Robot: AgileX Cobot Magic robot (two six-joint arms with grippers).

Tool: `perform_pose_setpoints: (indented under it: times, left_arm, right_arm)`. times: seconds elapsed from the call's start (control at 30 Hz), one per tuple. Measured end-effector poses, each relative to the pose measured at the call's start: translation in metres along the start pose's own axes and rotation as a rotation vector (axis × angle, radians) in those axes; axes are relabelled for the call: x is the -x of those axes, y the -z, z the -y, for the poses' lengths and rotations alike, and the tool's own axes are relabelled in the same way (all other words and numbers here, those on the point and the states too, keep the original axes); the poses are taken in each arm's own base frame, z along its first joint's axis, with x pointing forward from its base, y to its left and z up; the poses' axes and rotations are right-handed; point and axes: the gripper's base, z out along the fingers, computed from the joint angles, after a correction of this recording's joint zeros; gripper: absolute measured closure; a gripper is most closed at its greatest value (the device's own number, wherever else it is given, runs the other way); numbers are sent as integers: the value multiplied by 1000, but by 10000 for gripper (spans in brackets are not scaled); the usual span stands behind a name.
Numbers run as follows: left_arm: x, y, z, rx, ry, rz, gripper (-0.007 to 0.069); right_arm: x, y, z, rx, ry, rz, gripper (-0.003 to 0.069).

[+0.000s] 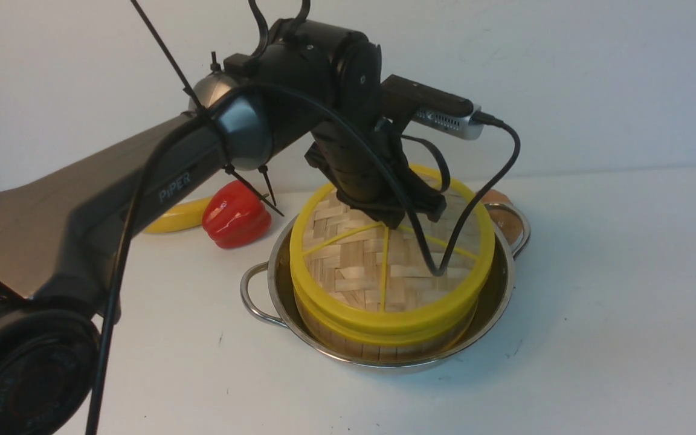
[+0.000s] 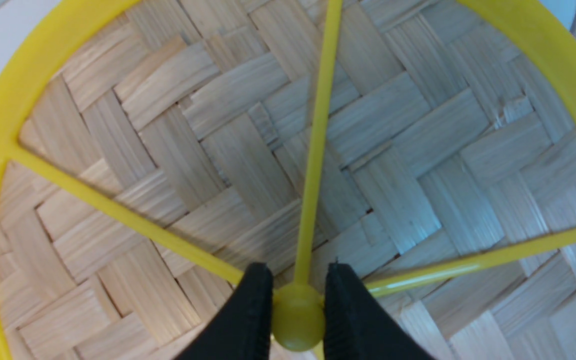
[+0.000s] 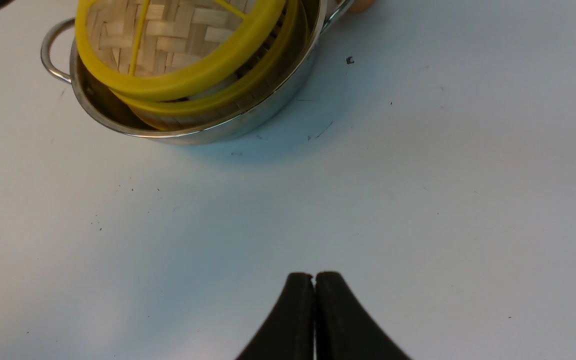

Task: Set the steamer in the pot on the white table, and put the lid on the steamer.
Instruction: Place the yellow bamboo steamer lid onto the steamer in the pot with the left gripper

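Steamer (image 1: 384,351) mostly hidden, lid (image 1: 354,266) partly covered

probably a robotics lab, black arm (image 1: 348,109) marked "PiPER", trailing cables (image 1: 378,163), plain white table (image 1: 614,314), bare pale wall (image 1: 565,78)

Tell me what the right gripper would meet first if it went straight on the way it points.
Probably the white table; depth is unclear, but nothing shows between it and the right gripper.
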Motion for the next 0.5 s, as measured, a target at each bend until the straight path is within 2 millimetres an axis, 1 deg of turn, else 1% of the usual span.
perform_pose_setpoints:
  times: [0.27, 0.5]
  left_arm:
    - [0, 0, 2, -19, -2, -5, 503]
    - [-5, 0, 1, -13, -8, -57, 503]
  right_arm:
    - [0, 0, 0, 2, -1, 0, 634]
    - [0, 0, 0, -5, 2, 0, 630]
